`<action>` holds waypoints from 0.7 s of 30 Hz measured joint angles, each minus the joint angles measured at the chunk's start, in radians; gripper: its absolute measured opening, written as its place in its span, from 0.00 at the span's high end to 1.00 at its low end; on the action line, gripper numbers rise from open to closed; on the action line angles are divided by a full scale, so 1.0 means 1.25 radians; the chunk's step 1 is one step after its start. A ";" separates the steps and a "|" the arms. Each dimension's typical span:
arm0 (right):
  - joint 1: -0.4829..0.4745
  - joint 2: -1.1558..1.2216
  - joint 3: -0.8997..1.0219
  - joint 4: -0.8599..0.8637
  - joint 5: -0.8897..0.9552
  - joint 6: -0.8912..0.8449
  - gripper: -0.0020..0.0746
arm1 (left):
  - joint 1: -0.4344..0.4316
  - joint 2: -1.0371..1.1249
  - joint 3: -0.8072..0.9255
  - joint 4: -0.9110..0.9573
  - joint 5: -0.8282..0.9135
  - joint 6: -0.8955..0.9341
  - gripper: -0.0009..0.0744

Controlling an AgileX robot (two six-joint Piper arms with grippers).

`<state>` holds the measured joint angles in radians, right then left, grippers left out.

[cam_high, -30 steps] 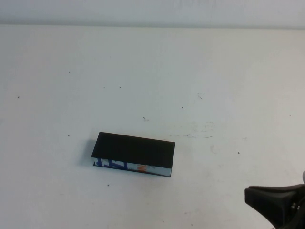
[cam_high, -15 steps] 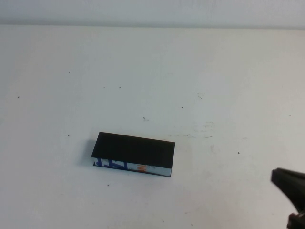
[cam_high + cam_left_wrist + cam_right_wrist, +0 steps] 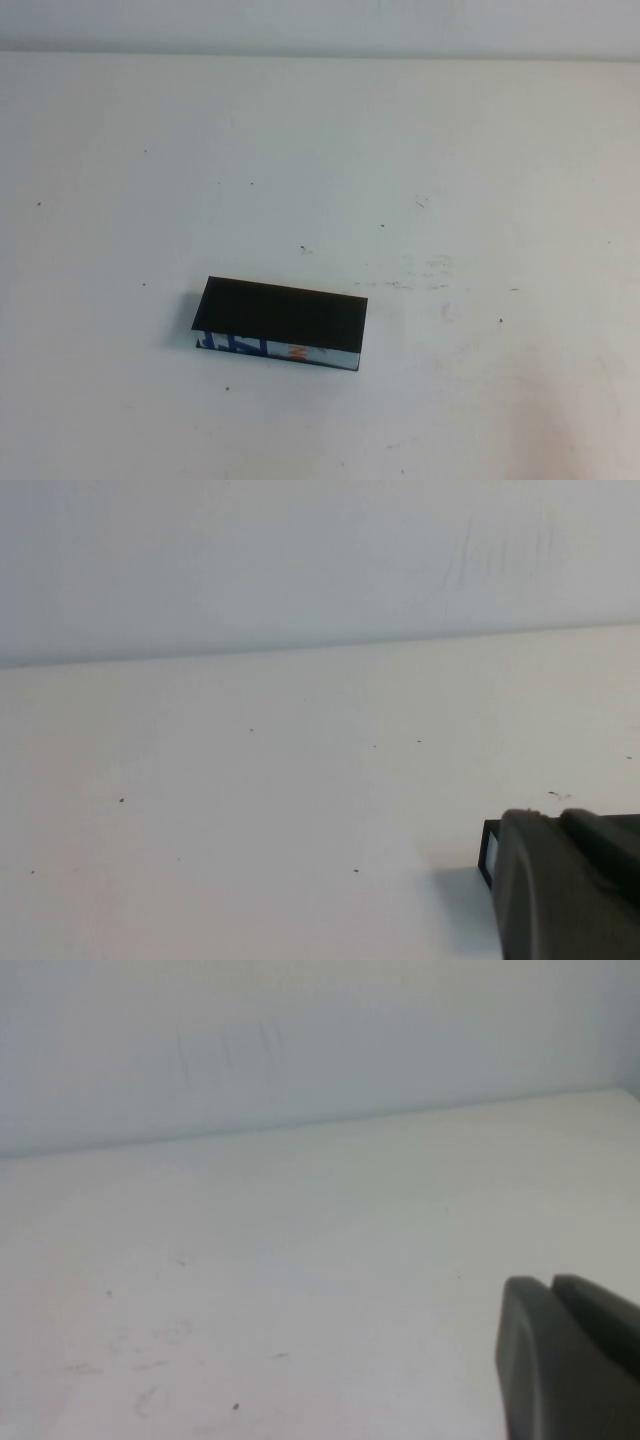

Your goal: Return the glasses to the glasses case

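Note:
The glasses case (image 3: 281,322) lies on the white table, a black box with its flat lid shut and its blue, white and orange front edge facing me. The glasses do not show in any view. Neither gripper shows in the high view. In the left wrist view my left gripper (image 3: 558,818) is shut and empty, and one end of the case (image 3: 489,850) shows just behind it. In the right wrist view my right gripper (image 3: 550,1285) is shut and empty above bare table, away from the case.
The white table (image 3: 450,180) bears small dark specks and faint scuff marks to the right of the case. A pale wall (image 3: 320,25) runs along the far edge.
My right gripper has drawn back from the lower right of the high view and has left it. The case has not moved.

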<state>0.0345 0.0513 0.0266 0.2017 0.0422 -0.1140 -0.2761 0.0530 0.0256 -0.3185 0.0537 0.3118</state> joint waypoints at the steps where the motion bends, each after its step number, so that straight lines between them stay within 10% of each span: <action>1: -0.002 -0.018 0.000 -0.001 0.024 -0.013 0.99 | 0.000 0.000 0.000 0.000 0.000 0.000 0.99; 21: -0.004 -0.048 0.000 0.000 0.252 -0.065 0.99 | 0.000 0.000 0.000 0.000 -0.001 0.000 0.99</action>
<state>0.0297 -0.0084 0.0266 0.2018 0.3574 -0.1956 -0.2761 0.0530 0.0256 -0.3185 0.0519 0.3118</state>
